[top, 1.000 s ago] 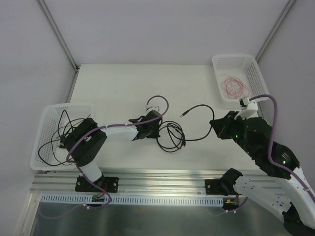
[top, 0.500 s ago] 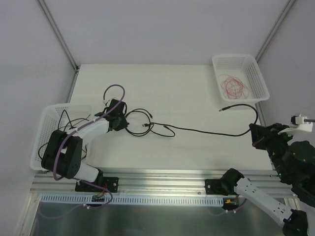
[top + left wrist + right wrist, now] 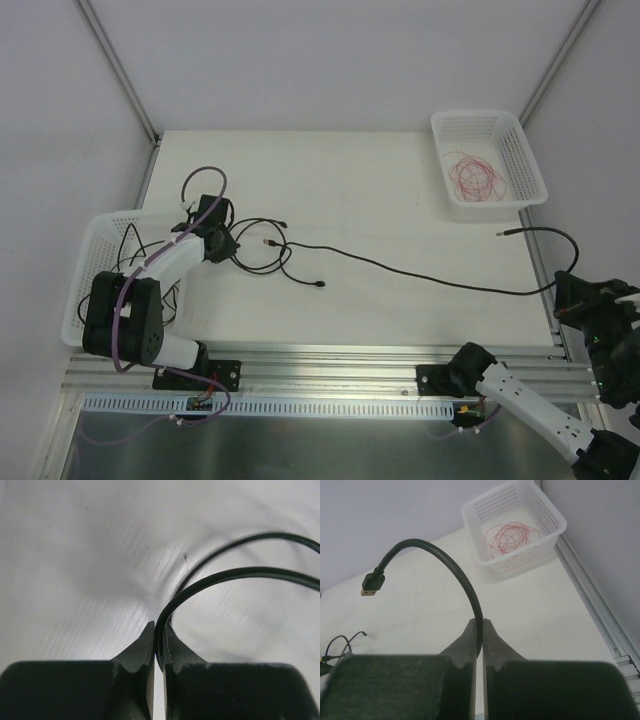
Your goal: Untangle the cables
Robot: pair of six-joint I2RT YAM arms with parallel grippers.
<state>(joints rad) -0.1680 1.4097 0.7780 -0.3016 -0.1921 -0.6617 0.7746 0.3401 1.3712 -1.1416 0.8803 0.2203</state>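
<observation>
Pinching cables [image 3: 420, 274] | left fingers [image 3: 137, 652] clamped near basket [image 3: 140, 214] | right fingers [image 3: 492, 642] clamped at table [image 3: 400, 190] edge

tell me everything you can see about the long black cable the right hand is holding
The long black cable is thin, round and rubbery-looking. The right hand is shut on it near one end; the short free end arches upward to a small USB-type plug with a metal tip. The rest runs leftward across the white table into a loose tangle of black cables beside the left hand.
</observation>
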